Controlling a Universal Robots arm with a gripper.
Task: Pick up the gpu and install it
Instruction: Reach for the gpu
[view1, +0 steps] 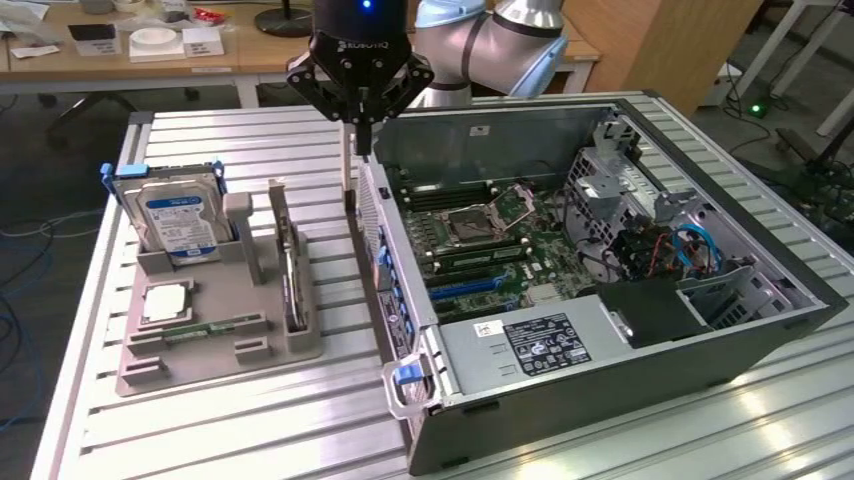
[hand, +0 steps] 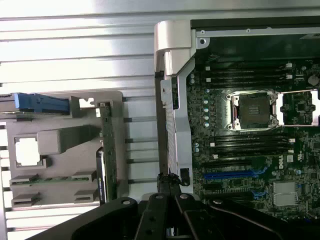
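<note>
I had the ribbed metal table (view1: 200, 430) under everything. On it the open computer case (view1: 747, 330) lay on its side, with the motherboard (view1: 494, 240) facing up. Toward the exterior view's left of the case sat the grey tray (view1: 200, 365), with a hard drive (view1: 180, 220) standing in its far pocket. The gpu (view1: 291, 275) stood on edge in the tray's slot nearest the case (not in my grip), apart from the claw. My gripper (view1: 351, 190) hung closed and empty, fingers pressed together, over the strip of table between tray and case, just beside the case's rear wall.
</note>
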